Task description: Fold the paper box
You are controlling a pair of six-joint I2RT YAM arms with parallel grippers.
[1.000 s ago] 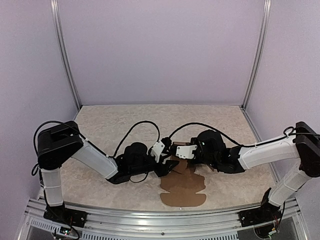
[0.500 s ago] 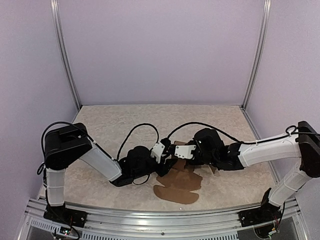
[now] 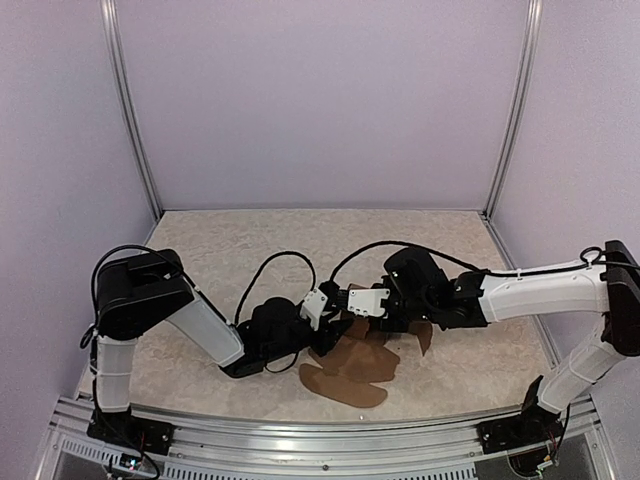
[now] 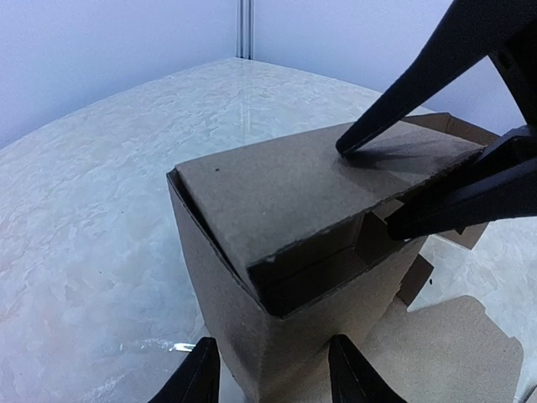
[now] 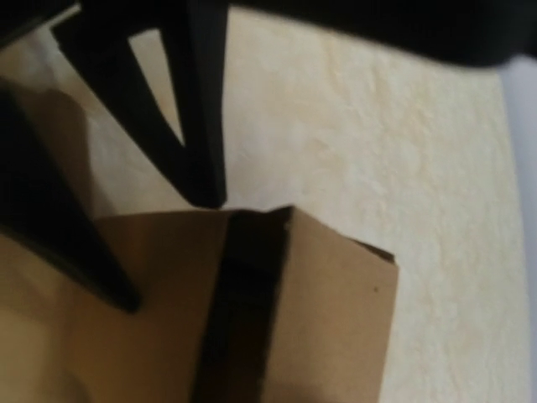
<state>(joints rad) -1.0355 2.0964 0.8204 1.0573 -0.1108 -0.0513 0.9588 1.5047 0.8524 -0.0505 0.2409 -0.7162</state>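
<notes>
— Brown cardboard in the middle, but start at the left. What is that arm doing?

— The left arm [image 3: 200, 330] reaches low across the table [image 3: 220, 250] toward the centre. The left gripper [image 4: 267, 379] sits at the foot of the paper box [image 4: 285, 332]. Its own camera cuts the fingers off at the bottom edge, so only two dark tips [image 4: 200, 376] show, one on either side of the box's near corner.

— Clamped on it?

— I cannot tell. The tips are apart with the wall between them and close to it, but any contact is out of frame.

— And the box itself?

— It stands on the table near the front edge, between the two grippers, and is partly formed. The walls are upright, and a lid panel [image 4: 294, 180] lies slightly tilted over the top with a dark gap under its near edge. More flaps [image 3: 345, 378] lie flat on the table on the near side (rounded outlines, seen from above). In the top view the grippers hide most of the standing part.

— Right side?

— The right gripper [image 4: 367, 189] reaches in with its fingers spread and grips nothing. One tip presses on the lid panel near its far edge. The other is at the lid's right edge by the gap, and contact there is unclear. The right wrist view is close and blurred, showing only two black fingers over cardboard and a dark slot. The right arm [image 3: 530, 295] stretches back toward the right.
</notes>
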